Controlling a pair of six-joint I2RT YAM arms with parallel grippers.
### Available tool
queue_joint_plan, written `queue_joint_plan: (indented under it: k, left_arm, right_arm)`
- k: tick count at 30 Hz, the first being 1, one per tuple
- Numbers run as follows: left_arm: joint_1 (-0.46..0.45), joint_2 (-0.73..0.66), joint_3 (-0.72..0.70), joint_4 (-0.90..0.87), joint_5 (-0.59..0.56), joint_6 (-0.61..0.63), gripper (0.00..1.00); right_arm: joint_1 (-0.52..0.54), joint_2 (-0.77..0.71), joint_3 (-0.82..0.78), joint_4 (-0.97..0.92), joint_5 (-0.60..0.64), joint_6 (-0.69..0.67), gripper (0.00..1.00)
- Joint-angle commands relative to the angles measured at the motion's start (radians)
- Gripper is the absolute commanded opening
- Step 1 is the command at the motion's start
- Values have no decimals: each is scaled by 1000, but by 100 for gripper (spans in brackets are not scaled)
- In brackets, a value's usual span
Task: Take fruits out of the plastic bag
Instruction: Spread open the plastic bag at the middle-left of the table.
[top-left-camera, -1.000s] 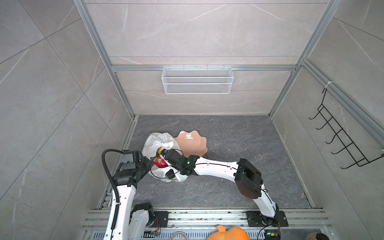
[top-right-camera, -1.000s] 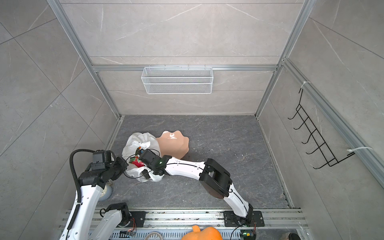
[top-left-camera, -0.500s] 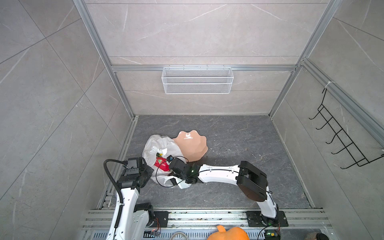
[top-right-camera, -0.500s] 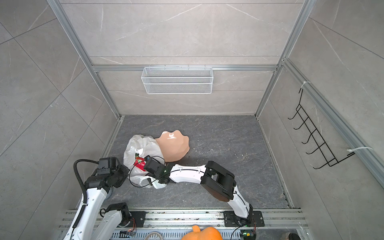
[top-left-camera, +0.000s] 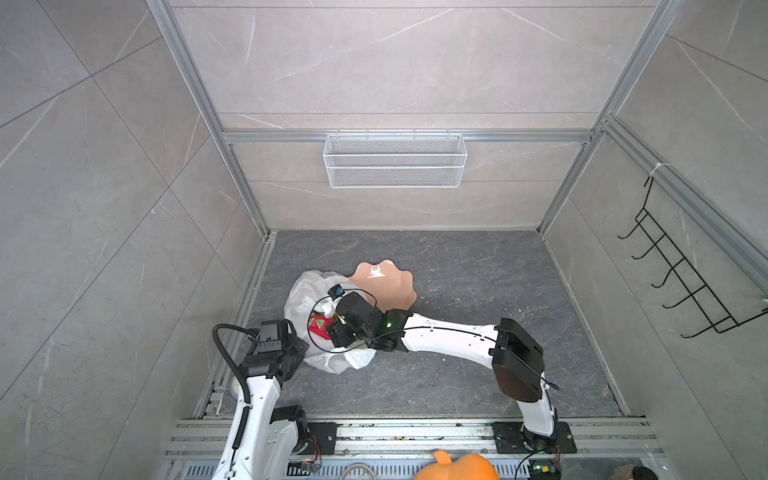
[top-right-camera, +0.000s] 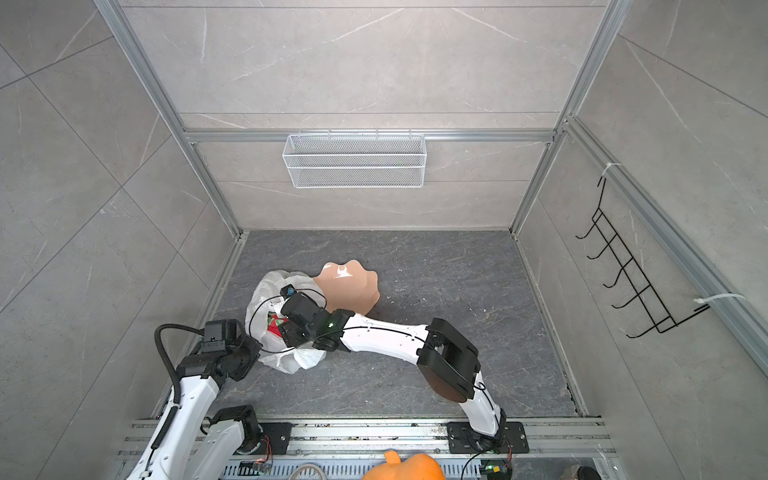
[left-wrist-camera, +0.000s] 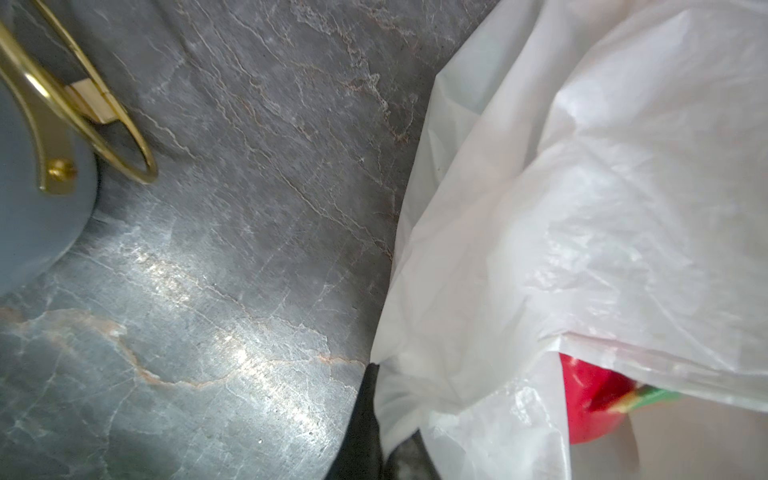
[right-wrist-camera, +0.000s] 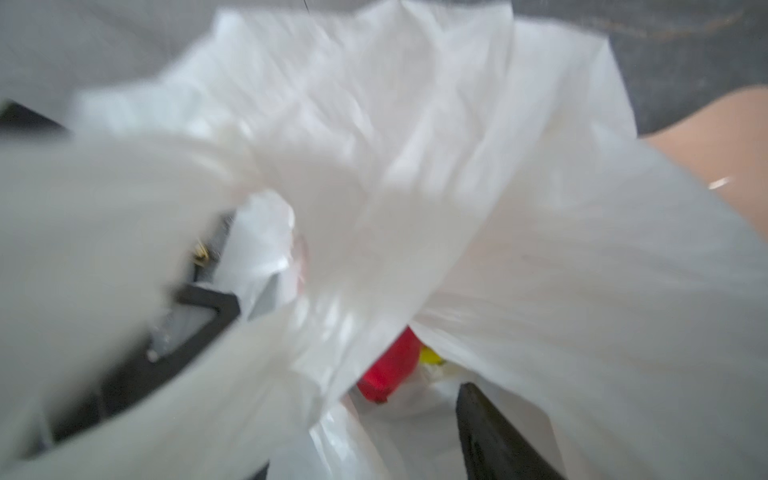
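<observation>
- My left gripper (top-left-camera: 301, 347) is clenched on the near edge of the bag (top-left-camera: 305, 291), pinching a fold of the thin white plastic.
- My right gripper (top-left-camera: 330, 332) sits in the bag's mouth with its jaws spread and nothing clamped between them. Loose plastic drapes over one side.
- The dragon fruit (top-left-camera: 318, 326), red with green leaves, lies inside the bag just ahead of my right gripper. I cannot tell whether my fingertips touch it.
- In my right wrist view a small yellow fruit (right-wrist-camera: 430, 356) shows just behind the red one, deeper in the bag. Blur hides its shape.
- The bag lies crumpled on the counter (top-left-camera: 457, 266) near its left edge, with the peach bowl (top-left-camera: 388, 282) just beside its far side.
- From my left wrist the dragon fruit peeks out under a fold of plastic, beside that gripper and not in it.
</observation>
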Motion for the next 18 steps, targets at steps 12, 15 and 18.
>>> queue_joint_plan:
  k: [12,15,18]
  left_arm:
    - [1,-77,-8,-5,-35,1,0]
    - [1,-75,-10,1,-29,1,0]
    - [1,-75,-13,7,-24,1,0]
  right_arm:
    - [-10,233,274,-186,-65,-93,78]
    - [-18,260,308,-205,-60,-100,79]
    - [-22,286,342,-227,-49,-107,79]
